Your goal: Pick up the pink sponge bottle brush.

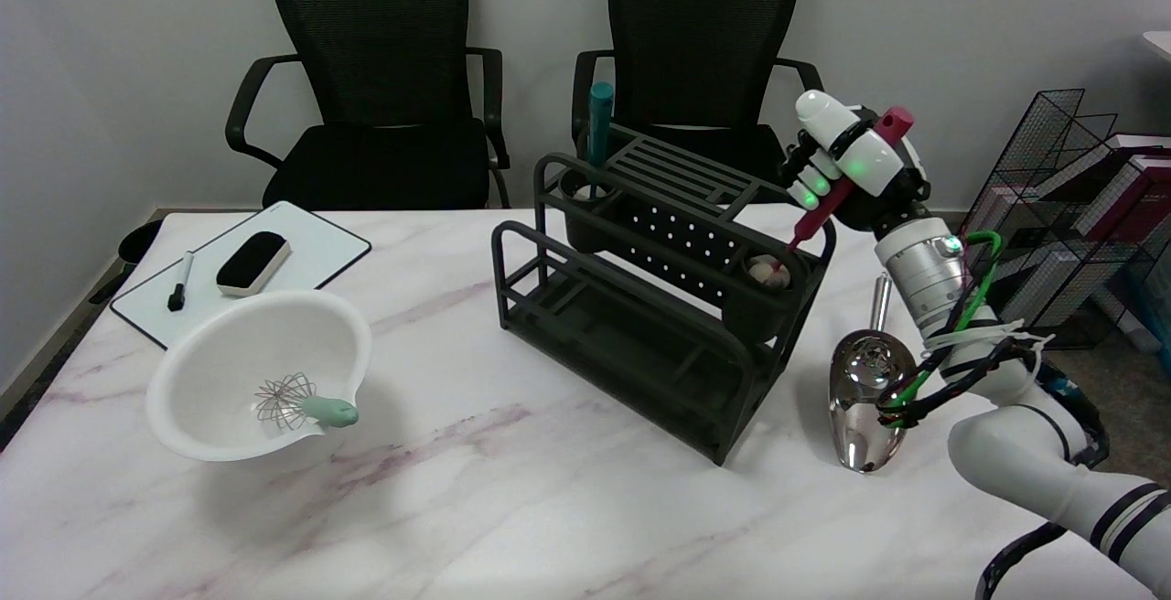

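- Gripping the dark pink handle of the pink sponge bottle brush [828, 196], the right hand [846, 161] has its fingers wrapped around it, above the right end of the black rack [640, 307].
- The brush tilts, its lower end in the rack's right cup.
- A teal tool [600, 124] stands in the left cup.
- On the counter [512, 508] lie a metal scoop [864, 390] and a white bowl [261, 371] with a whisk [297, 401].
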{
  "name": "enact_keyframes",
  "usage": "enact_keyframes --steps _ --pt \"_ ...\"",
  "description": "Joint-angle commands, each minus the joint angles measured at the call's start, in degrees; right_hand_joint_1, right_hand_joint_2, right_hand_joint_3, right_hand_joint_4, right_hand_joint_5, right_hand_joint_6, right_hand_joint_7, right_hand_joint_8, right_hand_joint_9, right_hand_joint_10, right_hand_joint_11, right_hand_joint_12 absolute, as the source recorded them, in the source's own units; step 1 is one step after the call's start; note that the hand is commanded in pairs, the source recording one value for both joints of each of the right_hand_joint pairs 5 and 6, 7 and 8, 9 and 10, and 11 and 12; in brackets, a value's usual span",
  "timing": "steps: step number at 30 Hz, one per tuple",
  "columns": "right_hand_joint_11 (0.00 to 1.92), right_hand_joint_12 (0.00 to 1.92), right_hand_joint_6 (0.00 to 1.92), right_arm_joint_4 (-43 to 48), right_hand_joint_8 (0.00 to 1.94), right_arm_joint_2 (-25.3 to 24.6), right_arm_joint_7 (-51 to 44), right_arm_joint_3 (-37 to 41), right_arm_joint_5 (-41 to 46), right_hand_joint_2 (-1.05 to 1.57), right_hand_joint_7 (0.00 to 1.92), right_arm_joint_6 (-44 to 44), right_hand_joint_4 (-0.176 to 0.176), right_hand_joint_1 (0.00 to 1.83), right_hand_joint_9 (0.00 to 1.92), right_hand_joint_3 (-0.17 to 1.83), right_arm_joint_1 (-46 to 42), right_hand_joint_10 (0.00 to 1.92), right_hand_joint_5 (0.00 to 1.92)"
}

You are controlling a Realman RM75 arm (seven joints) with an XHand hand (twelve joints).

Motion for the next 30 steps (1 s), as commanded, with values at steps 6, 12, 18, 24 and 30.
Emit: enact_keyframes --steps 6,12,18,24,30 --pt "1.92 1.92 1.92 0.12 1.92 2.14 2.23 1.49 -0.6 1.57 1.92 -2.09 0.0 0.99 1.92 0.36 -0.2 1.92 1.92" --pt "1.92 1.92 1.92 1.41 1.92 2.31 2.23 2.45 -0.6 1.57 1.92 -2.0 0.0 0.99 1.92 0.35 -1.24 1.92 1.92" --pt "1.92 1.92 1.92 4.51 1.92 2.62 1.67 3.16 -0.61 1.57 1.92 -2.48 0.0 0.99 1.92 0.35 -1.79 1.92 1.92" --pt "1.92 1.92 1.92 6.93 1.92 2.7 1.67 3.81 -1.49 1.57 1.92 -3.69 0.0 0.99 1.92 0.36 -1.79 1.92 1.92" --pt "1.92 1.92 1.92 10.59 1.92 2.7 1.67 6.53 -3.32 1.57 1.92 -7.61 0.0 0.99 1.92 0.36 -2.19 1.92 1.92"
